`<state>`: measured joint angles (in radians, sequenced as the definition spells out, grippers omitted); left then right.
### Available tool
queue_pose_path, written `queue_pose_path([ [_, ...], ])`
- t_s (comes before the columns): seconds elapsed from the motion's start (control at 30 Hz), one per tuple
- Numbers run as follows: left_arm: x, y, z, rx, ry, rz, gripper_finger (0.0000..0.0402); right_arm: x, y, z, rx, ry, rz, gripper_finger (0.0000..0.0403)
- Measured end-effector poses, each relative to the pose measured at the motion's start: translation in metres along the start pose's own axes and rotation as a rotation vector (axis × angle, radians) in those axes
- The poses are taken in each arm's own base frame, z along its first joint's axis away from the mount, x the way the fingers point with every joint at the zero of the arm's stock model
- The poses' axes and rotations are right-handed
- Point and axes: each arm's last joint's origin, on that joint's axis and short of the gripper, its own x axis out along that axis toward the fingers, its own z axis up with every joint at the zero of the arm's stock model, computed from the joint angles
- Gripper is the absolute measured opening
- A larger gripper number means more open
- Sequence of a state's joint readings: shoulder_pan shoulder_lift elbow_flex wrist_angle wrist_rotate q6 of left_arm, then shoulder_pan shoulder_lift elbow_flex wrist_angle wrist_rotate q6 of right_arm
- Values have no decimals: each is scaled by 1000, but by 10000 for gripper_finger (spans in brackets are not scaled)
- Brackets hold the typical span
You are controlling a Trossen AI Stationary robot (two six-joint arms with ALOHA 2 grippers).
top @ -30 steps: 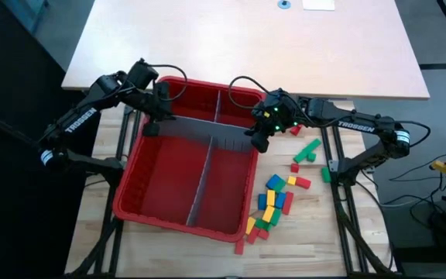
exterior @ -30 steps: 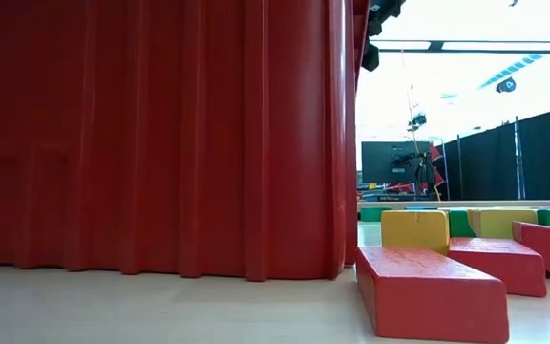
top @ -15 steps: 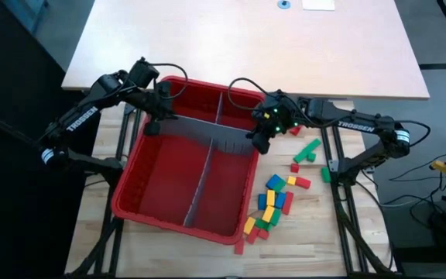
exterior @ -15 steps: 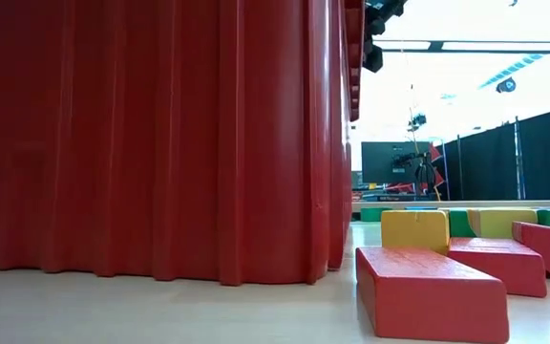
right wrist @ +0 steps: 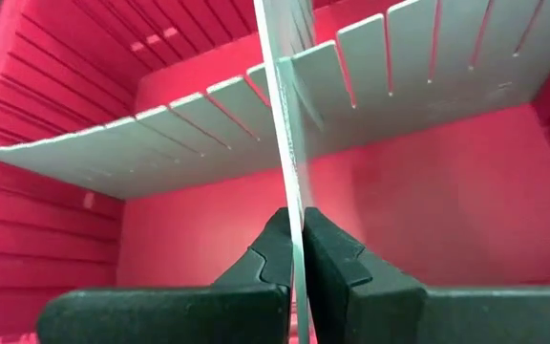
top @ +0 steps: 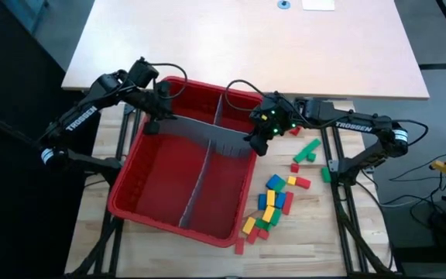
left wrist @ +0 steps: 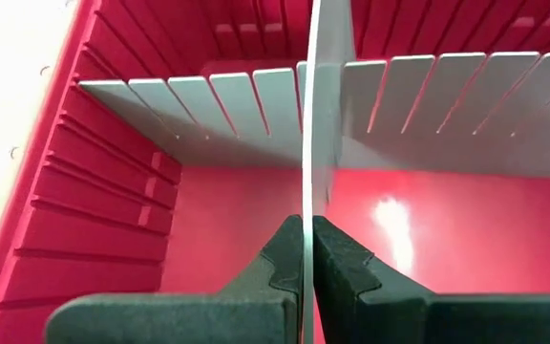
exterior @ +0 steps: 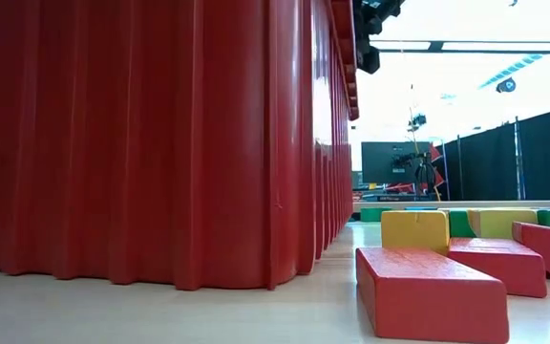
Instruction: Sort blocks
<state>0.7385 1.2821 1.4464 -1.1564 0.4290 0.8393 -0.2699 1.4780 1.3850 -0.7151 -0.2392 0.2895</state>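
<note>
Left claw (left wrist: 308, 250) and right claw (right wrist: 292, 250) each pinch grey cross divider (top: 207, 138) in red bin (top: 142, 182) | step: shifting bin, judged | next: release, reach blocks (top: 273, 201) on worktop (top: 316, 225)

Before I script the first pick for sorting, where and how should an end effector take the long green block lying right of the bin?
Grip the green block across its narrow width, at mid-length, coming straight down from above. It lies flat and slanted on the table, with bare wood along one long side but a small green block close against the front one, so one finger may have little room there. Turn the wrist to match its slant.
</note>
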Motion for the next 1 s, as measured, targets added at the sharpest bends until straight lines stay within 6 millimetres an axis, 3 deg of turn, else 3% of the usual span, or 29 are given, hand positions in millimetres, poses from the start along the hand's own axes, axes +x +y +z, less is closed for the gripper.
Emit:
queue_pose_path([
  [0.33, -11, -5, -3, -19, 40, 73, 29, -10, 0, 8, 32, -105, 16, 13],
  [0.77, -40, -18, 0, -16, -10, 234, 125, -26, 2, 14, 30, -214, -86, 138],
  [1.0, -48, -21, 2, -54, -65, 280, 160, -34, 3, 15, 9, -249, -105, 180],
])
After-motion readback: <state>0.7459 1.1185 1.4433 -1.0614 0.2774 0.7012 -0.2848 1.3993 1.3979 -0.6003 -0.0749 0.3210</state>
